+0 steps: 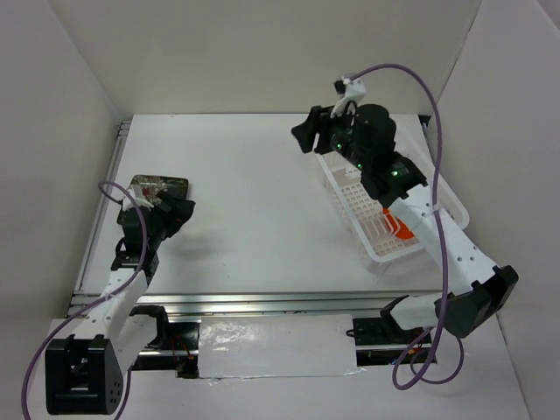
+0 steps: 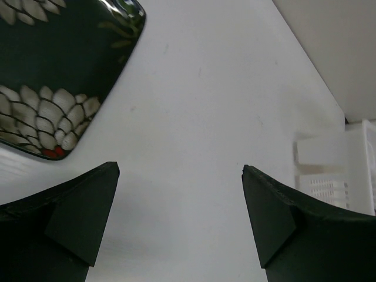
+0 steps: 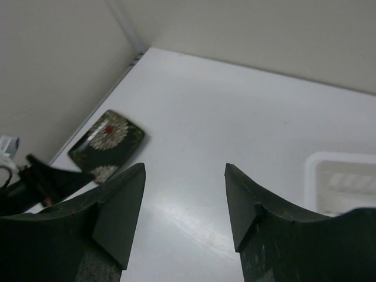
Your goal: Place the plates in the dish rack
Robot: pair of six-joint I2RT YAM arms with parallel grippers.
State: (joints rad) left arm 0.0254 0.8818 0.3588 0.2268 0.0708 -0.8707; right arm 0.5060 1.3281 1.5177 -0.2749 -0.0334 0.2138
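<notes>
The dark square plate (image 1: 159, 186) with white flowers lies flat at the table's far left. My left gripper (image 1: 179, 210) hovers at its near right corner, open and empty. In the left wrist view the plate (image 2: 53, 76) sits up and left of the open left gripper (image 2: 181, 170). The white dish rack (image 1: 354, 199) stands at the right, with an orange plate (image 1: 400, 229) upright in it, beside something white with orange streaks. My right gripper (image 1: 308, 129) hangs open and empty above the rack's far left end. From the right wrist, the open right gripper (image 3: 185, 167) faces bare table, the dark plate (image 3: 108, 141) far off.
White walls close in the table on the left, back and right. A metal rail (image 1: 262, 304) runs along the near edge. A corner of the rack (image 3: 341, 179) shows beside the right finger, and the rack's end (image 2: 346, 170) lies far right of the left fingers.
</notes>
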